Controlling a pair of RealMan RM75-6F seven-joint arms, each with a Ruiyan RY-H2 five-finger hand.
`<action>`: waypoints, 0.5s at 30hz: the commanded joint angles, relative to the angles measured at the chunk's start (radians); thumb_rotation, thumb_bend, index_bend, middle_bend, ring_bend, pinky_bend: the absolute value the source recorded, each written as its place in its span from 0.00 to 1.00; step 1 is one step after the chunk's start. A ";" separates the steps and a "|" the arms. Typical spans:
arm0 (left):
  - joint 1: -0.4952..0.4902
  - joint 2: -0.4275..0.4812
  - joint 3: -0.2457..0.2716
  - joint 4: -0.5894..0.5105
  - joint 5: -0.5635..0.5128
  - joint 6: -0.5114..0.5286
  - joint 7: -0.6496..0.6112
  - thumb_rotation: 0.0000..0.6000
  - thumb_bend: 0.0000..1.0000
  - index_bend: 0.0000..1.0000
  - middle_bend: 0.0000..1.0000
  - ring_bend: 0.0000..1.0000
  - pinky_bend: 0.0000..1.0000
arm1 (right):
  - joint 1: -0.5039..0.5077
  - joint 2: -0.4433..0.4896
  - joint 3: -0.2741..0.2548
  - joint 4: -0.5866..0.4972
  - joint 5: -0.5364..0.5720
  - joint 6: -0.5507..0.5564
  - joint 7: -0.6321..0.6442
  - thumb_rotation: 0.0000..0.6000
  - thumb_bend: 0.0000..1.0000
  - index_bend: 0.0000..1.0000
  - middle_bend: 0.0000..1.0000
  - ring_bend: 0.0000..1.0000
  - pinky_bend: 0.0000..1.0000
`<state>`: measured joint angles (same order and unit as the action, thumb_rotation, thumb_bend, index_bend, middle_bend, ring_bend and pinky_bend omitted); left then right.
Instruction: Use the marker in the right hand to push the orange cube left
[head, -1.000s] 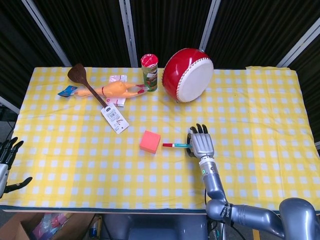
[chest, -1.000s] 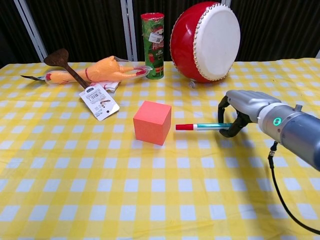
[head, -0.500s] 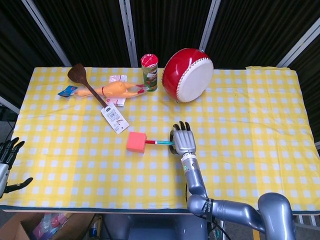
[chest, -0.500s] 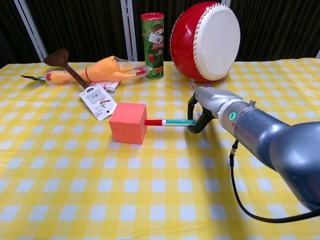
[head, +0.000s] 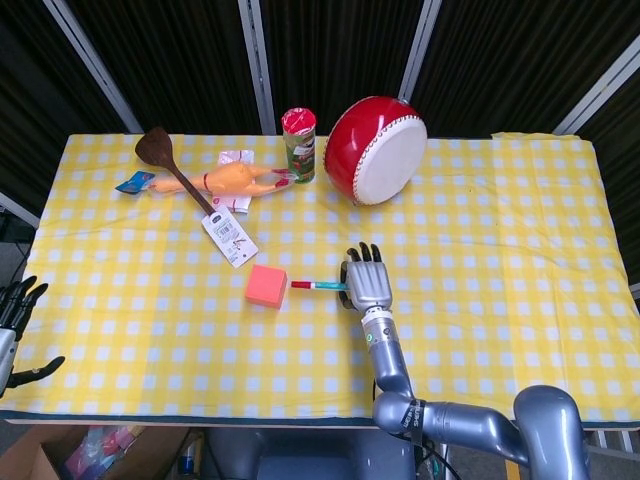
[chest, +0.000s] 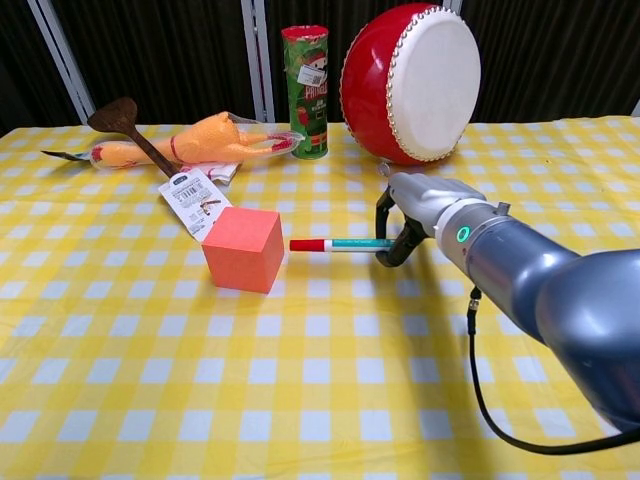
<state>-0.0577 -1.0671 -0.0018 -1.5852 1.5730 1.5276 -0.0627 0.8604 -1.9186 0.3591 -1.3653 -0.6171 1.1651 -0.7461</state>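
The orange cube (head: 266, 286) (chest: 242, 249) sits on the yellow checked cloth, left of centre, just below a white tag. My right hand (head: 366, 284) (chest: 418, 212) grips a teal marker (head: 319, 286) (chest: 338, 244) that lies level, its red tip pointing left. A small gap separates the tip from the cube's right face. My left hand (head: 16, 318) hangs off the table's left edge with fingers spread and nothing in it; the chest view does not show it.
At the back stand a red drum (head: 376, 150) (chest: 412, 80) and a green can (head: 299, 146) (chest: 305, 92). A rubber chicken (head: 232, 182) (chest: 200, 140), a dark wooden spoon (head: 160, 155) (chest: 122, 122) and a white tag (head: 229, 238) (chest: 196, 203) lie back left.
My right hand swept left with the marker and pushed the cube left. Since half a second ago the cube slid a bit further left and the tip no longer touches it.
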 joint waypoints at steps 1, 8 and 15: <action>-0.001 -0.001 -0.001 0.000 -0.002 -0.002 0.004 1.00 0.00 0.00 0.00 0.00 0.00 | -0.018 0.019 -0.006 -0.032 0.002 0.023 -0.004 1.00 0.55 0.65 0.20 0.00 0.00; 0.000 -0.002 -0.001 -0.001 0.001 0.002 0.008 1.00 0.00 0.00 0.00 0.00 0.00 | -0.042 0.030 -0.023 -0.076 0.003 0.055 -0.005 1.00 0.55 0.65 0.20 0.00 0.00; 0.001 -0.002 -0.002 -0.001 -0.002 0.003 0.001 1.00 0.00 0.00 0.00 0.00 0.00 | -0.045 0.001 -0.027 -0.066 0.003 0.060 0.004 1.00 0.55 0.65 0.20 0.00 0.00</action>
<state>-0.0567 -1.0687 -0.0039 -1.5863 1.5711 1.5310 -0.0615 0.8132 -1.9123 0.3306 -1.4349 -0.6133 1.2257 -0.7439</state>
